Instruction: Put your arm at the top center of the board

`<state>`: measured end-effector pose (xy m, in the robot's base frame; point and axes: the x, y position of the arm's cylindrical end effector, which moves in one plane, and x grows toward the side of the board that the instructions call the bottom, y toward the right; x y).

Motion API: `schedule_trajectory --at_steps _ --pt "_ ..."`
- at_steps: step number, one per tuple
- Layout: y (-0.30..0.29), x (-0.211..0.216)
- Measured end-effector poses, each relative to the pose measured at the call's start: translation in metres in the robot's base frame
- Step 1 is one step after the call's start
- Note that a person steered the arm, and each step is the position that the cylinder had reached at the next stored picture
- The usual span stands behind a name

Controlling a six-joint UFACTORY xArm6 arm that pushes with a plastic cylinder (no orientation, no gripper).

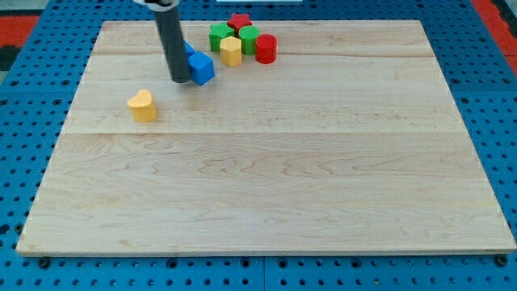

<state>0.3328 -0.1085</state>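
My dark rod comes down from the view's top left, and my tip [180, 80] rests on the wooden board [266, 186], touching or just left of a blue cube [201, 69]. A second blue block [189, 49] is partly hidden behind the rod. Right of them, near the board's top centre, is a cluster: a green star [219, 36], a yellow hexagonal block [231, 51], a green round block [249, 38], a red cylinder [266, 48] and a red star [239, 20]. A yellow heart [143, 105] lies alone below and left of my tip.
The board lies on a blue pegboard surface [32, 73]. A red area [16, 24] shows at the view's top left corner and another [499, 20] at the top right.
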Motion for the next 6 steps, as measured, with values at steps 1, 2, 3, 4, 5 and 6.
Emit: schedule_trajectory --at_steps 1,2,3,4,5,6 --pt "0.047 0.021" --pt "0.161 -0.009" --pt "0.207 -0.106" --pt "0.188 -0.140" --pt "0.111 -0.139" --pt "0.098 -0.139"
